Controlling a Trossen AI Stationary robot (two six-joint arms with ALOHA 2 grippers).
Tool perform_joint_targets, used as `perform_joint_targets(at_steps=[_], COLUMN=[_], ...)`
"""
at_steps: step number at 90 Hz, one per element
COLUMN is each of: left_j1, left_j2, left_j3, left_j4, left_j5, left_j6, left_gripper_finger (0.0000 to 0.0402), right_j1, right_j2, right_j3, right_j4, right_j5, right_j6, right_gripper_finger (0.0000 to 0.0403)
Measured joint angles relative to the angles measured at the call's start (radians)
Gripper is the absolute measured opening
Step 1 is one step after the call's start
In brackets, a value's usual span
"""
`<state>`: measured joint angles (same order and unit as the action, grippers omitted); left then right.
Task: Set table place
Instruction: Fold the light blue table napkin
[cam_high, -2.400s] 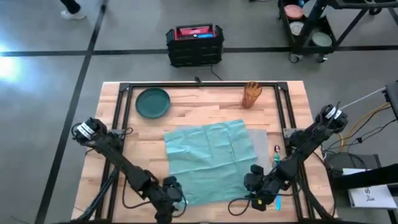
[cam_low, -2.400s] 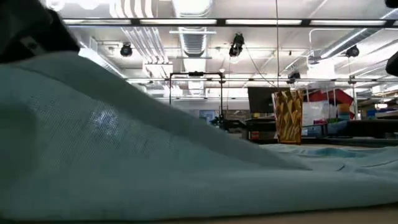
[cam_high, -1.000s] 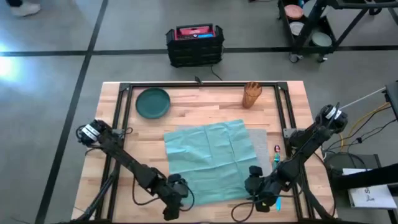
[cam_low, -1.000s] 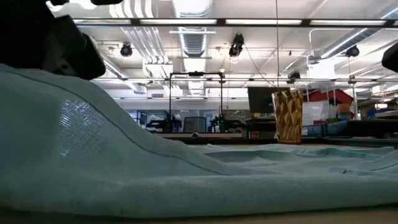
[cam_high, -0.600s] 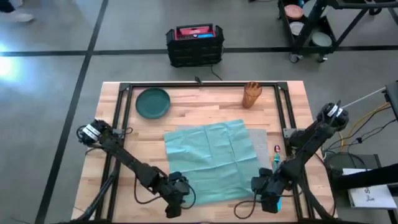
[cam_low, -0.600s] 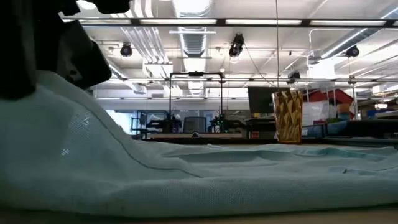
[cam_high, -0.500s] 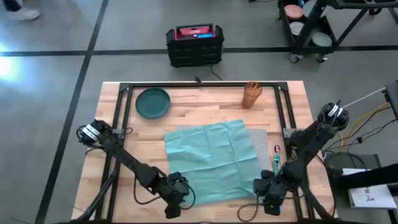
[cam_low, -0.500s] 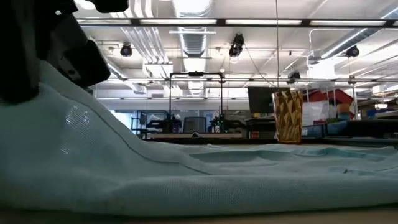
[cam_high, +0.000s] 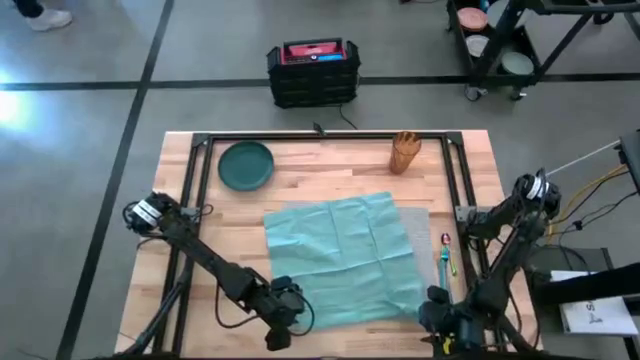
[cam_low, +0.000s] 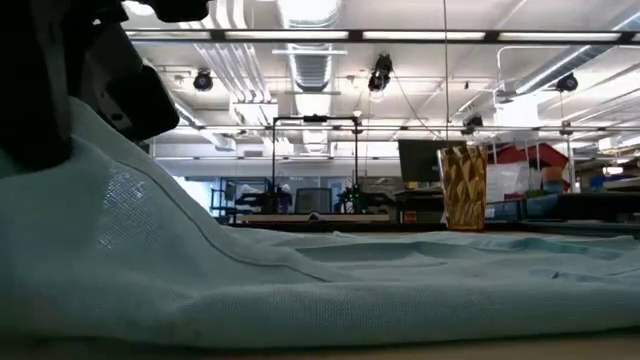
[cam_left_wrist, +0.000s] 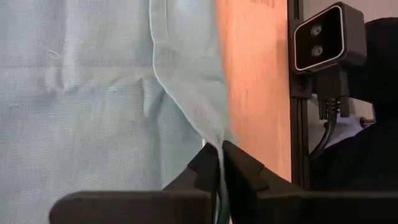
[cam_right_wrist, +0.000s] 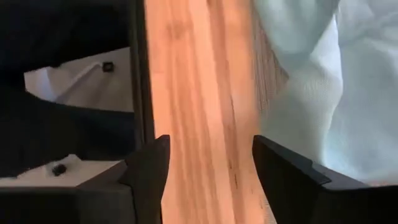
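Note:
A teal napkin (cam_high: 340, 262) lies spread in the middle of the table (cam_high: 330, 165), over most of the grey placemat, whose right strip (cam_high: 421, 232) shows. My left gripper (cam_high: 283, 312) is shut on the napkin's near left corner, which slopes up to it in the low view (cam_low: 150, 230). My right gripper (cam_high: 447, 326) stands open (cam_right_wrist: 208, 146) over bare wood by the table's near right corner, beside the napkin (cam_right_wrist: 323, 93) and touching nothing. A dark green plate (cam_high: 246, 165) sits at the far left. My left gripper pinches the napkin's edge at its near left corner (cam_left_wrist: 214, 134) between its two shut fingers; one layer or several, I cannot tell. That corner is raised off the table, and the cloth slopes down from the fingers to the flat rest (cam_low: 400, 290).
A golden-brown cup (cam_high: 405, 152) stands at the far right of the table. Teal-handled cutlery (cam_high: 447, 262) lies right of the placemat. A small camera (cam_left_wrist: 318, 37) sits on the black rail at the near edge. A black crate (cam_high: 312, 72) stands on the floor beyond the table.
My right gripper has drawn away from the napkin's near right corner toward the table's near right corner, and that corner of the napkin lies flat. My left gripper has kept its hold with the near left corner raised.

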<state>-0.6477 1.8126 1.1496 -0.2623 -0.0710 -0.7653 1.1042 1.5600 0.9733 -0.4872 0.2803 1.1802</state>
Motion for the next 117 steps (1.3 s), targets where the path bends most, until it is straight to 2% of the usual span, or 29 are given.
perform_joint_targets(at_steps=[15, 24, 38, 56, 66, 78, 85, 104, 117], left_j1=[0.000, 0.001, 0.002, 0.002, 0.002, 0.002, 0.002, 0.002, 0.001], left_j2=[0.000, 0.000, 0.000, 0.000, 0.000, 0.000, 0.000, 0.000, 0.000], left_j3=[0.000, 0.000, 0.000, 0.000, 0.000, 0.000, 0.000, 0.000, 0.000], left_j4=[0.000, 0.000, 0.000, 0.003, 0.004, 0.004, 0.007, 0.008, 0.008], left_j5=[0.000, 0.000, 0.000, 0.000, 0.000, -0.008, -0.022, -0.028, -0.044], left_j6=[0.000, 0.001, -0.005, -0.004, -0.004, -0.003, -0.003, 0.009, 0.012], left_gripper_finger=[0.0001, 0.0001, 0.0001, 0.0001, 0.0000, 0.0000, 0.0000, 0.0000, 0.0000], right_j1=[0.000, 0.004, 0.001, 0.028, 0.048, 0.047, 0.045, 0.034, 0.014], right_j2=[-0.005, -0.005, 0.002, 0.048, 0.093, 0.136, 0.160, 0.216, 0.255], right_j3=[0.206, 0.259, 0.228, 0.110, 0.065, 0.060, 0.062, 0.093, 0.114], right_j4=[-0.171, -0.206, -0.224, -0.237, -0.207, -0.203, -0.209, -0.219, -0.289], right_j5=[-0.005, 0.051, 0.093, 0.270, 0.252, 0.200, 0.207, 0.320, 0.281], right_j6=[-0.085, -0.163, -0.163, 0.090, 0.160, 0.163, 0.175, 0.267, 0.321], right_gripper_finger=[0.0199, 0.0200, 0.0201, 0.0216, 0.0239, 0.0263, 0.0271, 0.0266, 0.0248])
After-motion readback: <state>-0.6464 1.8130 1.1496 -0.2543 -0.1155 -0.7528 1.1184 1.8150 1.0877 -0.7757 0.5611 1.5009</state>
